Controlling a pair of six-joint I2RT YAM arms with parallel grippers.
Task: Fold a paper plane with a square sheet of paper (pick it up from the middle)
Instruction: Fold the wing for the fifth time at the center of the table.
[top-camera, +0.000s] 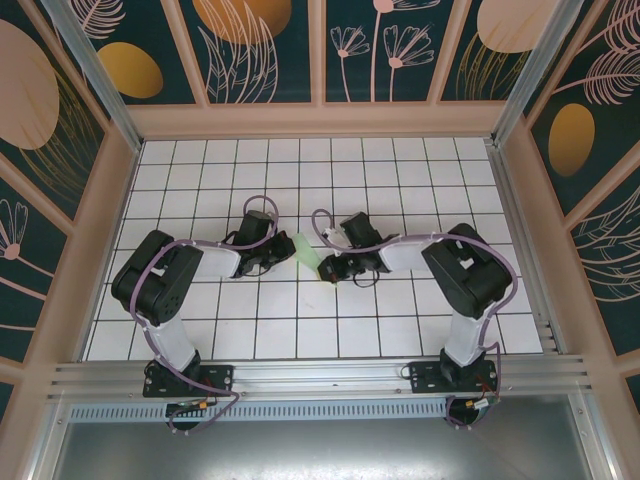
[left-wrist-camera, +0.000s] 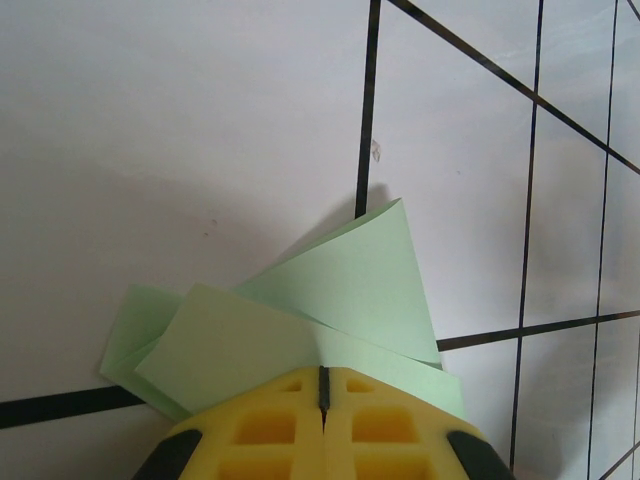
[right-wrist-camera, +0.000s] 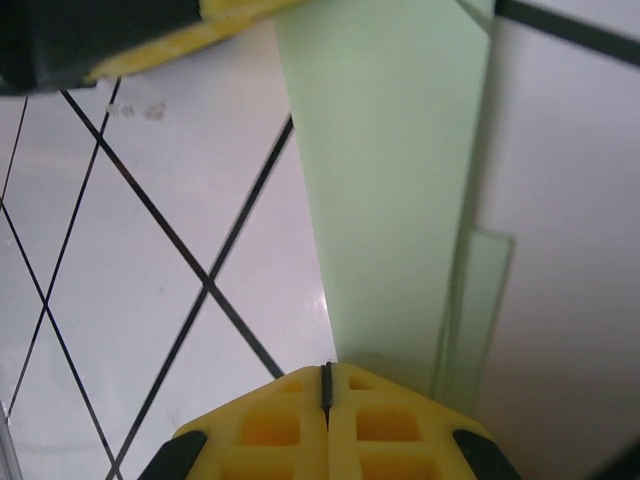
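White gridded bench (top-camera: 300, 320) in a booth with floral wall panels (top-camera: 260, 50). The mint-green sheet of paper (top-camera: 309, 254) lies around the middle of it, folded into a narrow strip, and from the left wrist its layers lift up a bit. The left gripper (top-camera: 283, 256) sits right at the sheet's left side and the right gripper (top-camera: 328, 268) at its right side, both touching it. Both have their yellow fingers (left-wrist-camera: 270, 430) pressed together. Honestly can't tell whether any paper is pinched between them.
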